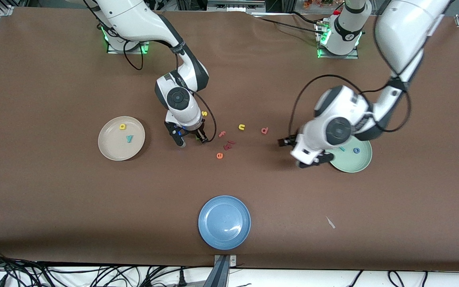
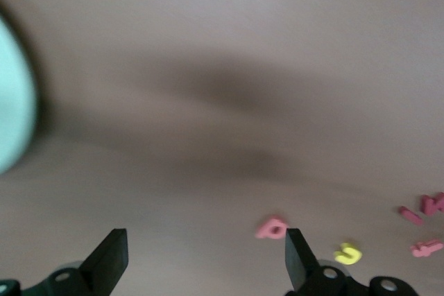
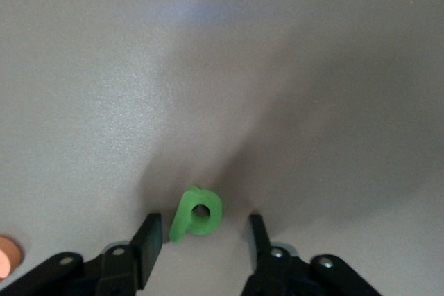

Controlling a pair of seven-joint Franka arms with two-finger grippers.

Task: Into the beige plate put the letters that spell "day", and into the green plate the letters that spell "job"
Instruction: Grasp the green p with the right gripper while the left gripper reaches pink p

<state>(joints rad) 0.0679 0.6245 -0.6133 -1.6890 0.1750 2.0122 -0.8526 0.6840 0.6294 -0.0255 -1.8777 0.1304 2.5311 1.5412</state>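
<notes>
The beige plate (image 1: 106,148) holds a yellow "a" (image 1: 122,126) and a teal "y" (image 1: 129,138). Beside it, toward the table's middle, my right gripper (image 1: 191,137) is down at the table. It is open, with the green "d" (image 3: 197,213) lying flat between its fingers, a gap on each side. The green plate (image 1: 363,161) holds a slim teal "j" (image 1: 342,149) and a blue "o" (image 1: 356,150). My left gripper (image 2: 205,244) hangs wide open and empty over bare table beside the green plate. The pinkish-red "d" (image 1: 265,130) (image 2: 272,227) lies just ahead of one fingertip.
Loose letters lie between the arms: yellow "s" (image 1: 204,113), yellow "u" (image 1: 241,127), pink "f" (image 1: 222,134), dark red pieces (image 1: 229,144) and orange "e" (image 1: 219,155). A blue plate (image 1: 224,222) sits nearer the front camera.
</notes>
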